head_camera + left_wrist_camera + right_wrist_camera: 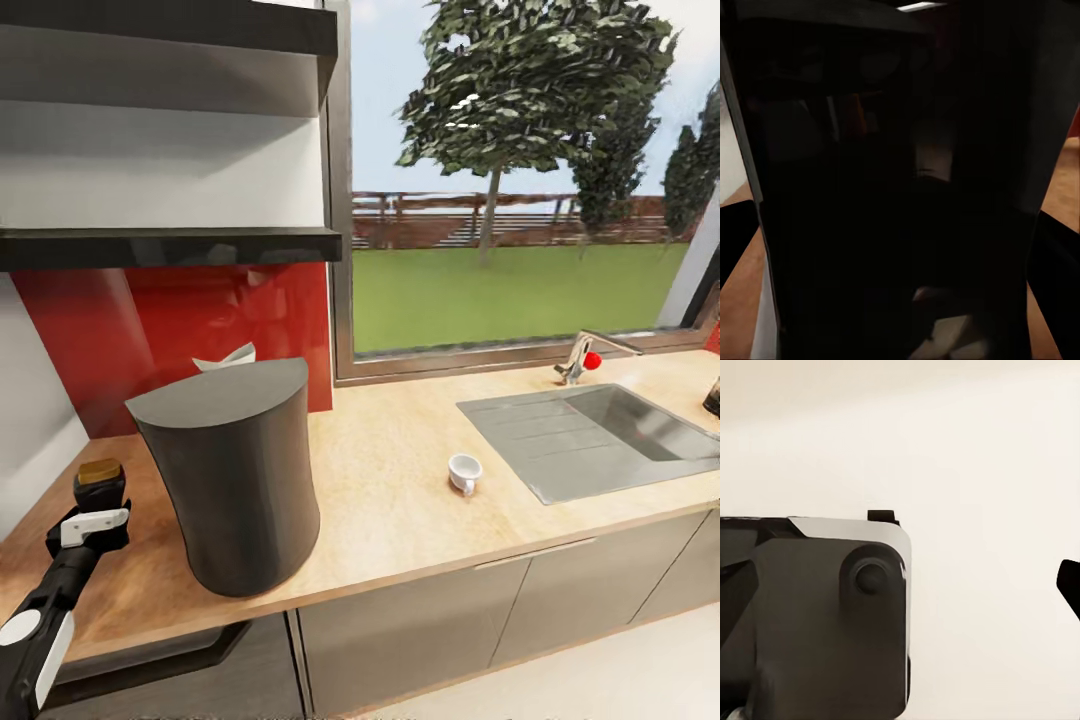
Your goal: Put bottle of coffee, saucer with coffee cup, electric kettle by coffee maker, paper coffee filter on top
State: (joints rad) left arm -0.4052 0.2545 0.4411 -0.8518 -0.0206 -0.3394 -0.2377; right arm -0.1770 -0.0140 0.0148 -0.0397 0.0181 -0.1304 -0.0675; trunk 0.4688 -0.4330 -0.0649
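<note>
The tall dark-grey coffee maker [235, 470] stands on the light wood countertop [400, 520], near its front edge. Just left of it is the dark bottle of coffee [100, 482] with a tan cap, and my left gripper [93, 528] is shut on it. In the left wrist view the bottle [900, 210] is a dark mass between the fingers. A white paper coffee filter [226, 356] peeks up behind the coffee maker. The small white coffee cup [464, 472] sits alone left of the sink. A dark edge of the electric kettle [712, 398] shows at far right. The saucer is out of view.
A steel sink [600, 430] with a faucet [580, 358] is set into the counter on the right. The dark shelf [170, 246] hangs above the red back panel [150, 330]. A large window lies behind. In the right wrist view one black fingertip [1069, 585] shows against a pale surface.
</note>
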